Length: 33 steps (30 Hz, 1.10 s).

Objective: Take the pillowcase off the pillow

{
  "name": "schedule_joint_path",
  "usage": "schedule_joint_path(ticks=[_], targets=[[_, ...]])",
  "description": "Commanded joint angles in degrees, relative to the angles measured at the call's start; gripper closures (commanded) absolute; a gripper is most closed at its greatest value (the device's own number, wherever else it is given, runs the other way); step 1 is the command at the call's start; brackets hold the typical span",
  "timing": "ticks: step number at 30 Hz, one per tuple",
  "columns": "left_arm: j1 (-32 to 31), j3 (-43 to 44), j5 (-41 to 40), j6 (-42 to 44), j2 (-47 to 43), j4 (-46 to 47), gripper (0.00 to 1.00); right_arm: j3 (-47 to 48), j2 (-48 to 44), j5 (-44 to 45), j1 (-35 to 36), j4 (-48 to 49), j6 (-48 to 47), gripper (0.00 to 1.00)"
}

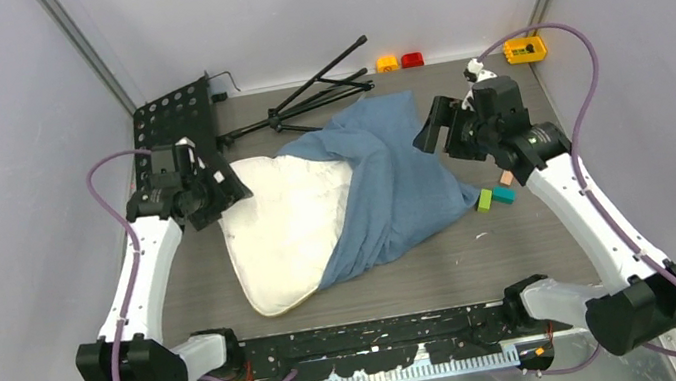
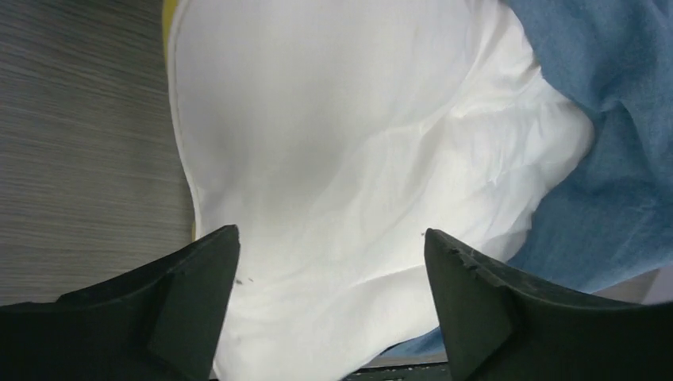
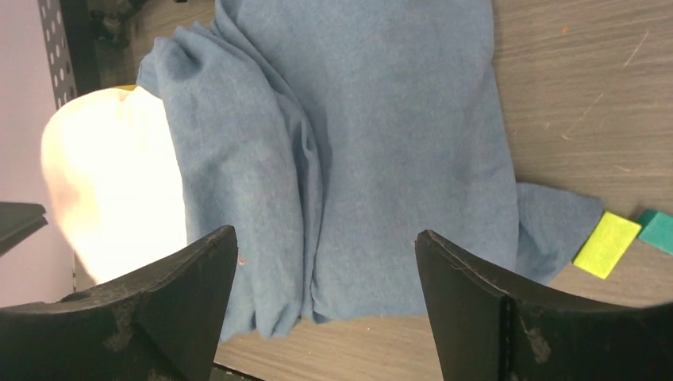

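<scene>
Pillow (image 1: 284,229) sits mid-table with its left half bare and cream-white. The blue pillowcase (image 1: 393,177) covers only its right side and spills onto the table (image 1: 516,260) toward the right arm.

Left arm reaches forward from its base, elbow bent and wrist turned inward, so the left gripper (image 1: 231,188) hangs over the pillow's upper left corner. Its fingers are spread wide with nothing between them. The wrist view shows white fabric below the gap, with blue cloth to the right and bare table to the left, plus a strip of yellow piping at the pillow's edge.

Right arm stretches up the right side and bends back toward the middle. The right gripper (image 1: 428,126) hovers at the pillowcase's far right edge, also spread wide and holding nothing, with wrinkled blue cloth under it.

A small green block (image 1: 484,200) and a teal block (image 1: 503,194) lie just beside the pillowcase's right corner.
</scene>
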Motion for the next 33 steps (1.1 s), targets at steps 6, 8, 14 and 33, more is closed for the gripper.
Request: schedule_joint_path(ticks=[6,8,14,33], targets=[[-0.43,0.41,-2.50,-3.14,-6.77,-10.47,0.00,-4.49,-6.44,-2.84,0.13,-4.42,2.28,0.12],[-0.41,-2.97,0.02,-3.84,-9.48,-11.22,0.00,-5.29,-7.09,-3.14,1.56,-3.95,3.06,0.12],[-1.30,-10.46,4.23,-5.58,-17.82,-15.68,0.00,-4.53,-3.53,12.72,20.96,-4.17,7.38,0.12],[-16.86,-23.10,-7.40,-21.65,-20.25,-9.29,0.00,-6.15,14.95,31.98,41.41,4.61,15.67,0.10]])
